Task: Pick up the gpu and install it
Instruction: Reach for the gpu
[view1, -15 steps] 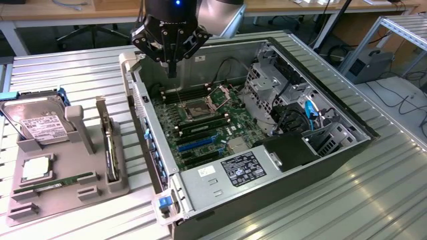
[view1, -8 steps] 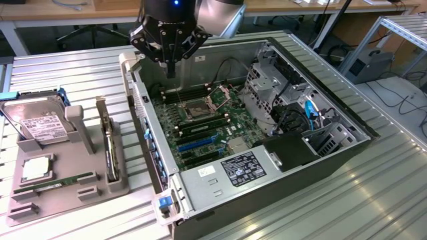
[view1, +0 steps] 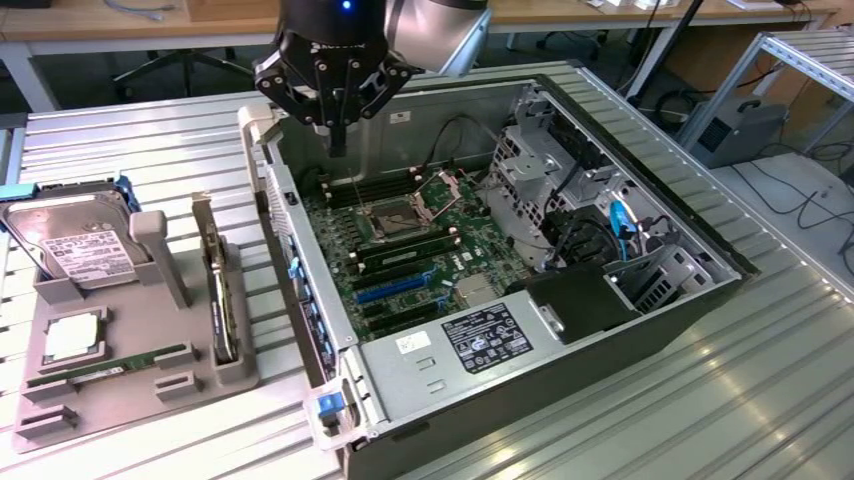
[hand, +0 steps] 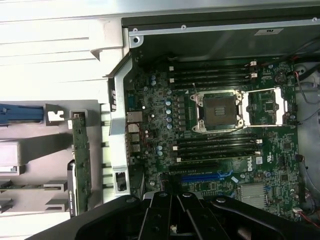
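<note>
**Gpu (view1: 222, 290) on edge in the grey holder, gripper (view1: 338, 135) closed over the case**

Standing here, I see the gpu upright on its long edge in a slot of the grey holder (view1: 134, 390). The holder lies on the slatted metal table (view1: 134, 130) at the exterior view's left, just beside the open computer case (view1: 400, 375). The same holder carries a silver hard drive (view1: 74, 240) with a white label, standing at its far end. A narrow green memory stick (view1: 114, 362) is set in a slot nearer the camera.

The gripper hangs above the far corner of the case, over the green motherboard (view1: 400, 260). Its fingers (hand: 160, 215) are pressed together with nothing between them. It touches nothing and is well apart from the gpu.

In the wrist view the gpu (hand: 81, 165) shows as a thin green strip in the holder, outside the case wall. Beneath the camera lies the square processor socket (hand: 220, 110), flanked by rows of dark memory slots, and a blue slot (hand: 200, 177) lies close by the dark fingers.
</note>
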